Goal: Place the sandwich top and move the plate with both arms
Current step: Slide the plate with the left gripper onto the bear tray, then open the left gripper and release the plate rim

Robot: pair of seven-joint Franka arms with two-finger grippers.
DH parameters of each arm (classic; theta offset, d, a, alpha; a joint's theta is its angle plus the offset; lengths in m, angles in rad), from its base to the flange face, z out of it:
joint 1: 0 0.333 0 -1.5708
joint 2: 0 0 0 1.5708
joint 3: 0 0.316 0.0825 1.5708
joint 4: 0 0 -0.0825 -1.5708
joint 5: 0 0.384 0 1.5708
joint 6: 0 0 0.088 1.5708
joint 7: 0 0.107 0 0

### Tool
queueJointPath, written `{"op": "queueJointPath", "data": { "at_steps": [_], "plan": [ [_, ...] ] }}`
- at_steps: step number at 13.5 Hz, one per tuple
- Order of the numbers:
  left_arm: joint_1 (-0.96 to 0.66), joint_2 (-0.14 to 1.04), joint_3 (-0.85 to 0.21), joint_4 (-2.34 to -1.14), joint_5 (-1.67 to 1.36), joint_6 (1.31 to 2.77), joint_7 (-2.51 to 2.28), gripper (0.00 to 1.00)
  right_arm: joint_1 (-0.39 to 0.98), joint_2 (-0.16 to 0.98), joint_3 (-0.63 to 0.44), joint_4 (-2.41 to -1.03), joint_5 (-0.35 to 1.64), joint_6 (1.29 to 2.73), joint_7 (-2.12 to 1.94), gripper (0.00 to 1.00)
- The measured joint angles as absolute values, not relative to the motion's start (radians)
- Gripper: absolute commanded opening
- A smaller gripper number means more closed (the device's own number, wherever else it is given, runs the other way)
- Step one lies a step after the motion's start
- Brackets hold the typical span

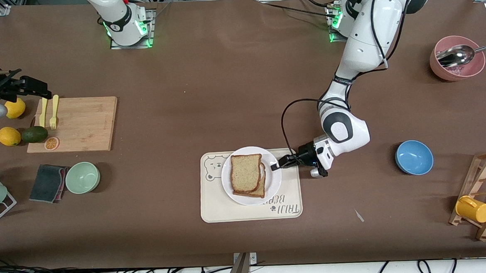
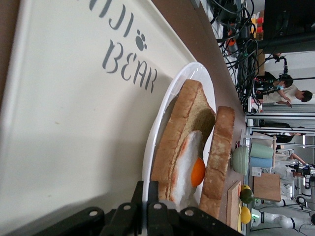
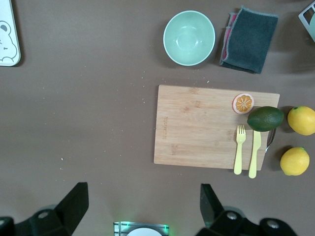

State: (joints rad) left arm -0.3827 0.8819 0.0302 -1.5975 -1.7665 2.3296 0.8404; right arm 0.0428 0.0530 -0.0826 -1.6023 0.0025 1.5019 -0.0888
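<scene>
The sandwich top (image 1: 246,173), a brown bread slice, lies on a bread slice with a fried egg (image 2: 197,172) on the white plate (image 1: 275,181). The plate sits on the cream bear tray (image 1: 217,210). In the left wrist view the top slice (image 2: 220,152) lies over the egg slice (image 2: 179,128). My left gripper (image 1: 276,165) is shut on the plate's rim (image 2: 160,118) at the edge toward the left arm's end; the fingers (image 2: 158,194) pinch it. My right gripper (image 1: 32,87) is open and empty (image 3: 142,191), high over the table by the cutting board (image 3: 197,125).
A blue bowl (image 1: 414,157), a pink bowl with a spoon (image 1: 456,57) and a wooden rack with a yellow cup (image 1: 473,209) stand toward the left arm's end. A green bowl (image 1: 82,177), a dark cloth (image 1: 48,183), the cutting board (image 1: 80,124), lemons and an avocado lie toward the right arm's end.
</scene>
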Motion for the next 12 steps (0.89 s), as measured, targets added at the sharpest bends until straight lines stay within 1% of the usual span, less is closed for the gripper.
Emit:
{"op": "queueJointPath", "data": {
  "at_steps": [4,6,7,8,11,12],
  "plan": [
    [-0.383,0.888,0.031,-1.573,-1.766,2.358,0.811,0.0,0.043,0.053,-0.083,-1.602,0.002,1.502,-0.089,1.0],
    [-0.383,0.893,0.031,-1.573,-1.766,2.358,0.811,0.17,0.043,0.053,-0.083,-1.602,0.002,1.502,-0.089,1.0],
    [-0.383,0.896,0.031,-1.573,-1.766,2.358,0.81,0.2,0.043,0.053,-0.083,-1.602,0.002,1.502,-0.089,1.0],
    [-0.383,0.896,0.031,-1.572,-1.766,2.358,0.81,0.33,0.043,0.053,-0.083,-1.602,0.002,1.502,-0.089,1.0],
    [-0.383,0.896,0.03,-1.567,-1.766,2.357,0.81,0.4,0.043,0.053,-0.083,-1.602,0.002,1.502,-0.089,1.0],
    [-0.383,0.896,0.03,-1.566,-1.764,2.357,0.81,0.4,0.043,0.053,-0.083,-1.602,0.002,1.502,-0.089,1.0]
  ]
}}
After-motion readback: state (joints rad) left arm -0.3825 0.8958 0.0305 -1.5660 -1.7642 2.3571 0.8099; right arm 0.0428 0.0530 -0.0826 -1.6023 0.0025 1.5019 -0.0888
